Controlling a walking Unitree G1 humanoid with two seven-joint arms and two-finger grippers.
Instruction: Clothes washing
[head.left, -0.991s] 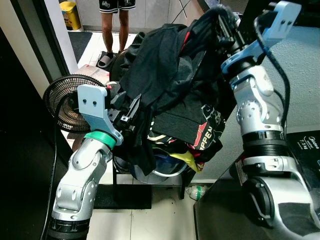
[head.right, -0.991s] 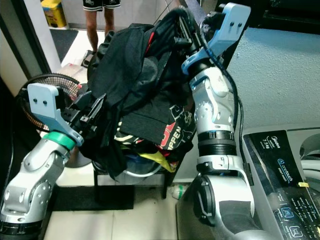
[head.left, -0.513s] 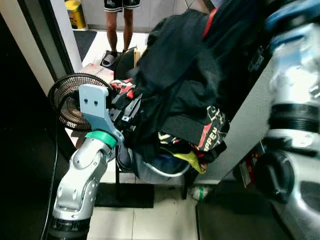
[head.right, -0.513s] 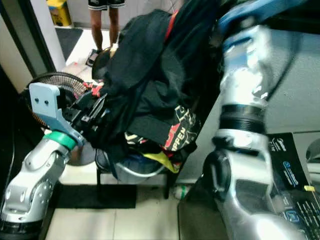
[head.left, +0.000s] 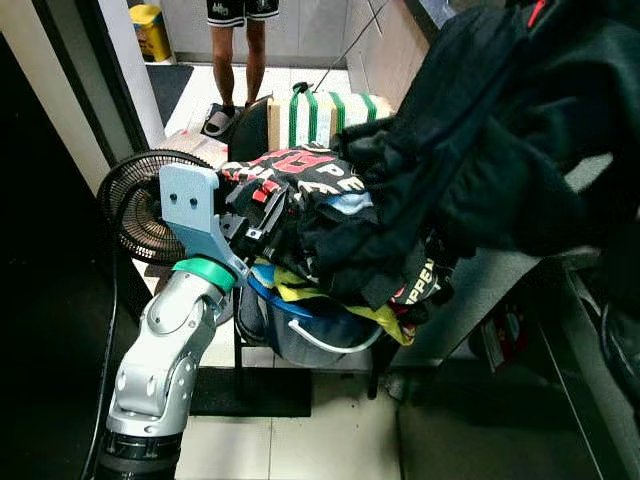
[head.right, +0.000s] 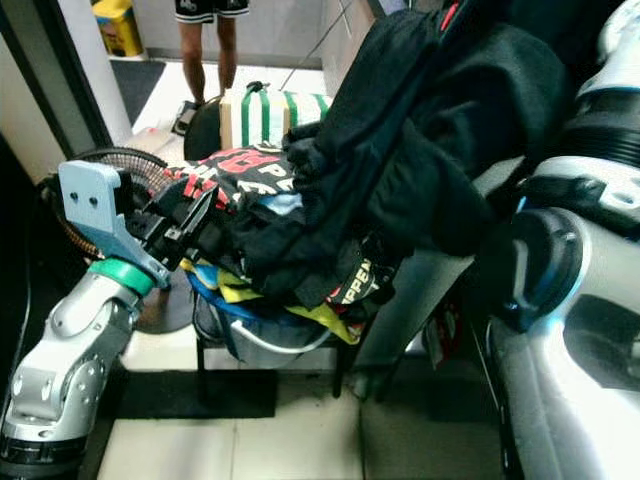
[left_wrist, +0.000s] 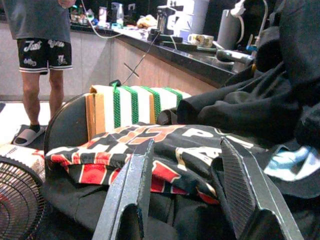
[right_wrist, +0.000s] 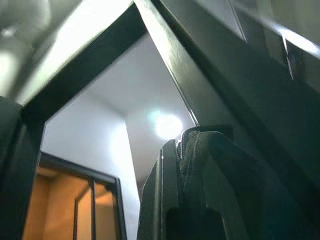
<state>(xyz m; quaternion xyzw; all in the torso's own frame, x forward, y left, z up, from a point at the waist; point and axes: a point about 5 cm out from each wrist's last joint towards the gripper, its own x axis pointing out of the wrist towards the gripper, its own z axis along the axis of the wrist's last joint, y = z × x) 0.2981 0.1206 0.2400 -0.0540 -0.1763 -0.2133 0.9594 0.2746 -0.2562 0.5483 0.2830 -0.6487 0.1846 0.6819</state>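
A heap of clothes fills a blue basket (head.left: 300, 330) on a black stand. On top lies a red, black and white printed garment (head.left: 300, 172). My left gripper (left_wrist: 187, 145) is open at the heap's left side, its fingers (head.left: 262, 215) spread over that printed garment. A big bundle of dark clothes (head.left: 500, 130) hangs high on the right, its lower end still draped on the heap. My right gripper (right_wrist: 195, 150) is shut on dark cloth with a zip. The right arm (head.right: 570, 300) stands close on the right.
A black fan (head.left: 135, 200) stands on the floor left of the basket. Behind the heap is a white and green striped bag (head.left: 325, 115). A person's legs (head.left: 235, 50) stand in the doorway beside a yellow bin (head.left: 150, 30). A grey appliance (head.left: 480, 290) is at right.
The right arm has swung the dark bundle up and to the right, off the heap, uncovering the printed garment and the striped bag. The left gripper has stayed at the heap.
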